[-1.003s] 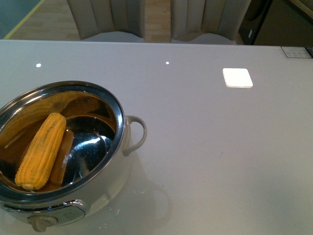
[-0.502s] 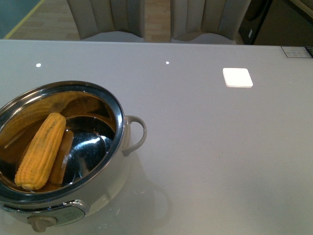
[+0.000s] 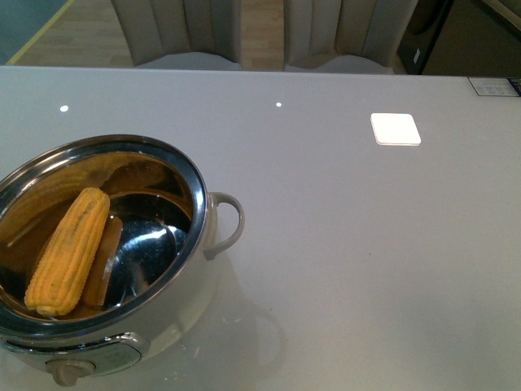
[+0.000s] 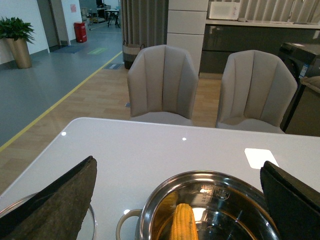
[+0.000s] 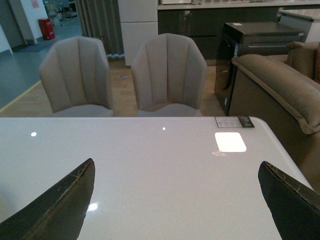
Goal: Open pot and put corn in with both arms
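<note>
The pot (image 3: 213, 244) stands open at the front left of the table, cream-white with a shiny steel bowl and a looped side handle (image 3: 230, 221). The corn (image 3: 67, 251) lies inside it, leaning against the left wall. Both show in the left wrist view, the pot (image 4: 155, 210) and the corn (image 4: 183, 225). My left gripper (image 4: 177, 200) is open and empty, held above the pot's near side. My right gripper (image 5: 177, 200) is open and empty over bare table. Neither arm shows in the front view.
A round metal rim, perhaps the lid (image 4: 15, 205), lies left of the pot in the left wrist view. A white square light patch (image 3: 396, 129) lies on the table's far right. Two beige chairs (image 3: 187, 32) stand behind the table. A label (image 3: 492, 85) sits at the far right edge.
</note>
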